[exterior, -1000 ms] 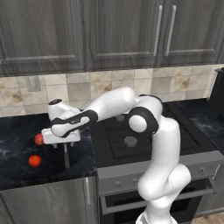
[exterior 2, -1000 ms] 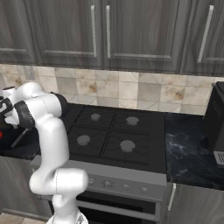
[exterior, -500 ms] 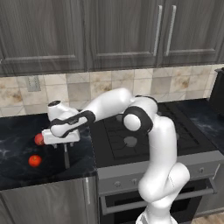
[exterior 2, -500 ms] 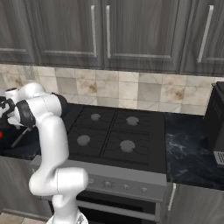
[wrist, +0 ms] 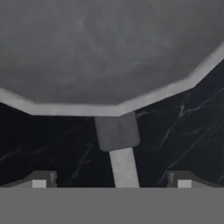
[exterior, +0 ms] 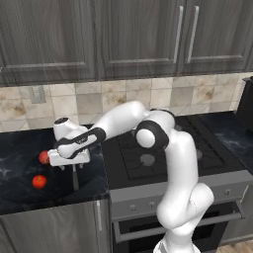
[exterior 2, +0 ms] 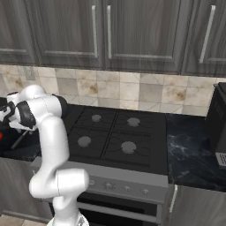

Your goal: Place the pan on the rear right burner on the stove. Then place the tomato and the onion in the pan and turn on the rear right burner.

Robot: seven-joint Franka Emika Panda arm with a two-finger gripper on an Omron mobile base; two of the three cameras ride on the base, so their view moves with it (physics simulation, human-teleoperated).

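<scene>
You're looking at a black marbled counter (exterior: 20,192) left of the stove (exterior 2: 115,150). On it lie the pan (wrist: 105,52), its handle (wrist: 123,165) pointing to the front edge, the onion (exterior: 44,157) and the tomato (exterior: 39,181) nearer you.

The stove (exterior: 163,148) sits between two stretches of counter. On the counter (exterior: 20,183) to its left lies the pan (wrist: 105,52), its handle (exterior: 75,177) pointing toward the front edge. The gripper (wrist: 112,178) hangs low over the pan, one finger on either side of the handle. Left of the pan, the onion (exterior: 44,157) lies behind the tomato (exterior: 39,181). Wall cabinets (exterior: 123,39) hang above.
</scene>
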